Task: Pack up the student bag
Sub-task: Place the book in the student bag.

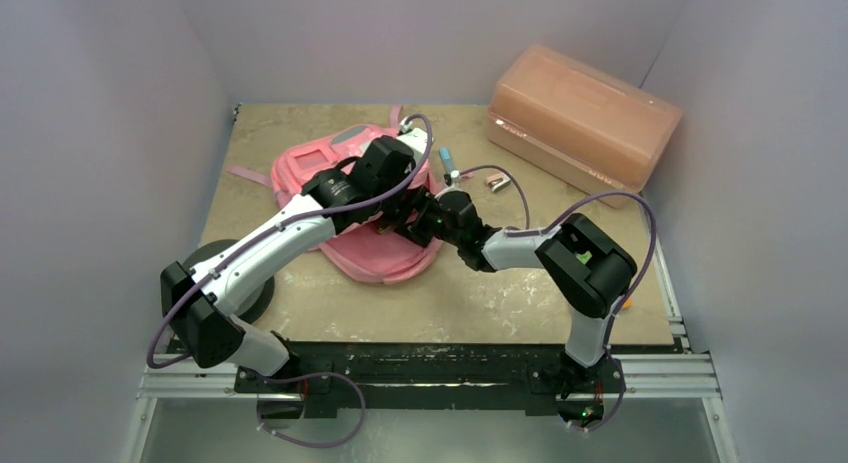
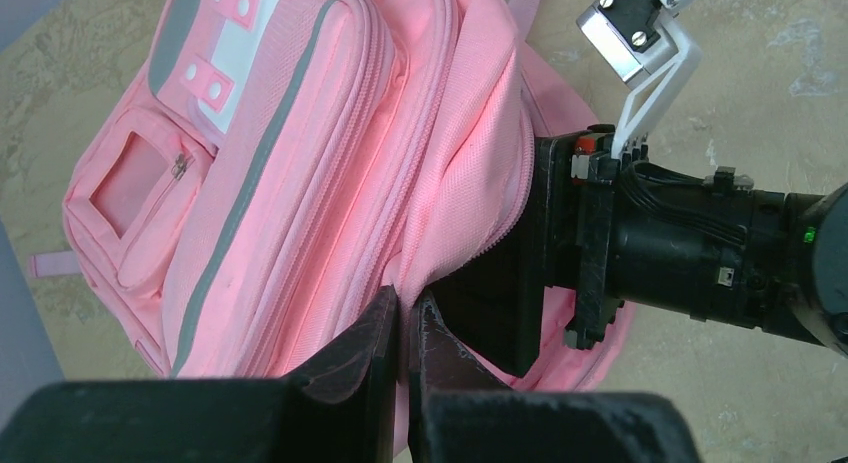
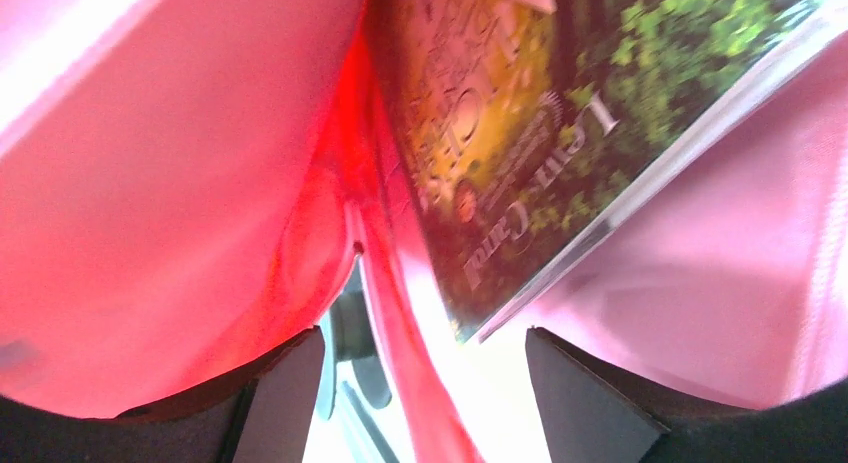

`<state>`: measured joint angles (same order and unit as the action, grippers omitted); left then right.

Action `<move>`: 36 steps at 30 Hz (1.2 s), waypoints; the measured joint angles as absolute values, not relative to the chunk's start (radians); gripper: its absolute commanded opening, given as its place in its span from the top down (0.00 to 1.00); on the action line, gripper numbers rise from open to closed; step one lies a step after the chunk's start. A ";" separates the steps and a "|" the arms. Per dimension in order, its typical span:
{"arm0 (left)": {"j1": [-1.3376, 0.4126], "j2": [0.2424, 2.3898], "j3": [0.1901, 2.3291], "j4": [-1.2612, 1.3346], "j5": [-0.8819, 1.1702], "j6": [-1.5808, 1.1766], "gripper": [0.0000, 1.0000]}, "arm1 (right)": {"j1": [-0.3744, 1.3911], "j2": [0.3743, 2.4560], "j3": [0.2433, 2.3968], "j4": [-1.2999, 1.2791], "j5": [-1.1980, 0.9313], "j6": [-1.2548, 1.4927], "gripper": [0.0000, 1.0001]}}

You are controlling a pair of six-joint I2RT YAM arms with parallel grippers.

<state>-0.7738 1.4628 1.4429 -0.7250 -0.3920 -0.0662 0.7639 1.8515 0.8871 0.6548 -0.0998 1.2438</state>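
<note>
The pink student bag (image 1: 345,198) lies flat at the table's middle left, with grey-and-white patches (image 2: 225,43) on its front. My left gripper (image 2: 408,318) is shut on the pink fabric edge of its main opening and holds it up. My right gripper (image 3: 425,368) is open and reaches inside the bag (image 3: 170,183); its fingers (image 3: 285,383) stand wide apart. A book (image 3: 520,133) with a green and yellow cover lies inside the bag just ahead of the fingers, not gripped. The right gripper's black body (image 2: 680,248) enters the opening in the left wrist view.
A translucent orange-pink plastic box (image 1: 583,111) stands at the back right. A blue tube-like item (image 1: 449,164) and a small pink-and-white item (image 1: 497,184) lie right of the bag. A black round object (image 1: 225,273) sits at the table's left edge.
</note>
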 measured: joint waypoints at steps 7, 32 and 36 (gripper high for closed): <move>-0.774 1.478 1.446 -0.732 -0.368 -0.068 1.00 | 0.751 1.863 0.881 0.660 -0.181 1.232 0.43; -0.775 1.513 1.458 -0.742 -0.345 -0.078 1.00 | 0.757 2.142 1.155 0.740 -0.207 1.331 0.81; -0.775 1.518 1.459 -0.743 -0.344 -0.085 1.00 | 0.773 2.170 1.178 0.755 -0.192 1.341 0.69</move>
<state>-0.7746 1.5177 1.4593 -0.7425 -0.3435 -0.0853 0.7727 2.1704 1.1778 0.7547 -0.1925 1.3415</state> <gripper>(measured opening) 0.030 0.240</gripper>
